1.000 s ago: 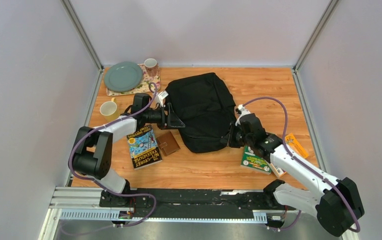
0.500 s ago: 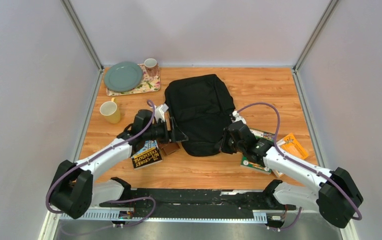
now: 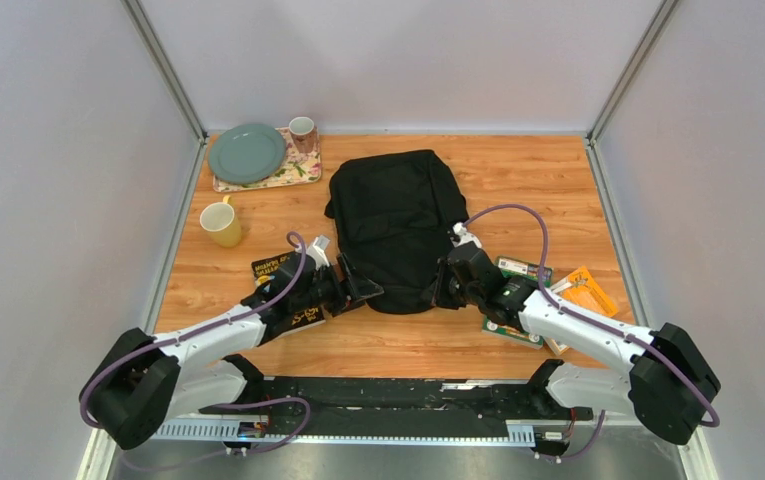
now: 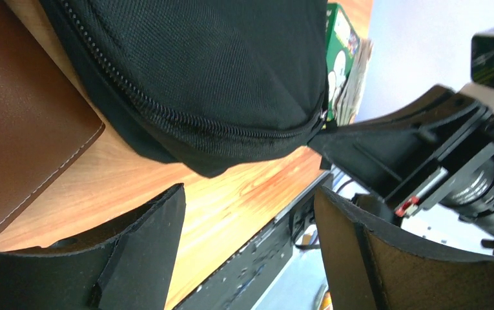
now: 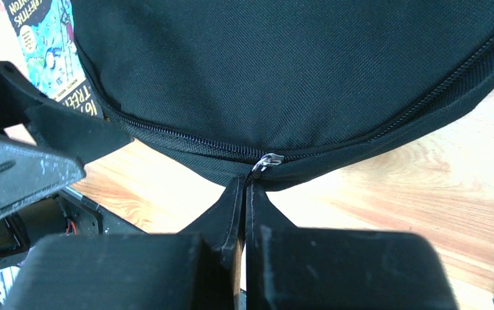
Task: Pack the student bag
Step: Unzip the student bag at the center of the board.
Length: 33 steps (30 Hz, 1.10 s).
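The student bag [image 3: 398,225], a large black fabric backpack, lies flat mid-table with its zip edge toward me. My right gripper [image 3: 440,290] is at the bag's near right corner. In the right wrist view it [image 5: 245,184] is shut, its tips pinching the silver zipper pull [image 5: 267,160]. My left gripper [image 3: 363,291] sits at the bag's near left corner. The left wrist view shows it [image 4: 249,194] open, with only bare table between the fingers and the bag's zip edge [image 4: 218,129] just beyond them. A brown wallet [image 4: 24,142] lies beside the bag.
A colourful book [image 3: 276,268] lies under my left arm. Green books [image 3: 513,325] and an orange item [image 3: 588,290] sit by my right arm. A yellow mug [image 3: 221,223], a green plate [image 3: 246,152] and a pink mug [image 3: 302,130] stand at the back left.
My left gripper has swung from the bag's left side down to its near left corner. My right gripper has slid left along the bag's near edge, staying shut.
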Each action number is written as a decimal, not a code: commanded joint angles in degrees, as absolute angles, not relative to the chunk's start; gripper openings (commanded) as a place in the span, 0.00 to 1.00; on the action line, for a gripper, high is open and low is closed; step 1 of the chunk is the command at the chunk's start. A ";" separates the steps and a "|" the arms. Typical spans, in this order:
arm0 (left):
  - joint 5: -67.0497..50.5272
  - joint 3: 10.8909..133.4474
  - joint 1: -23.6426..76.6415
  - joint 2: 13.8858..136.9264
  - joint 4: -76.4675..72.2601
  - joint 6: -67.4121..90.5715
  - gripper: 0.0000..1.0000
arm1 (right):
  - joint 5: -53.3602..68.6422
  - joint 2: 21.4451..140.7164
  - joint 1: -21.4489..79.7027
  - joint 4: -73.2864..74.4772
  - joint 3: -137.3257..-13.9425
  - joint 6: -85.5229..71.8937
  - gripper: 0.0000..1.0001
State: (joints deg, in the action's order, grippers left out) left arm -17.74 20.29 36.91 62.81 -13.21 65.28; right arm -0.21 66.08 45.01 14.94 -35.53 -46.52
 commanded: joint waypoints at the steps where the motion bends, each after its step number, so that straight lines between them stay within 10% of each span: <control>1: -13.27 19.60 37.79 64.15 -22.92 73.65 0.80 | 0.70 65.66 45.97 12.04 -37.62 -45.79 0.00; 11: -13.96 23.63 38.23 72.59 -23.38 71.29 0.80 | 1.23 64.77 48.69 11.43 -37.09 -43.77 0.00; 19: -17.40 26.45 37.79 76.12 -18.21 62.33 0.02 | -3.42 64.07 48.26 15.99 -37.61 -40.52 0.00; 33: -21.79 27.86 33.31 72.60 -4.48 36.92 0.00 | 2.63 66.62 29.45 21.53 -41.39 -31.29 0.00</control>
State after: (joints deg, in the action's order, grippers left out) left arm -19.92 28.47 35.31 74.28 -10.79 46.11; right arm 2.79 65.71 33.69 20.64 -38.13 -35.94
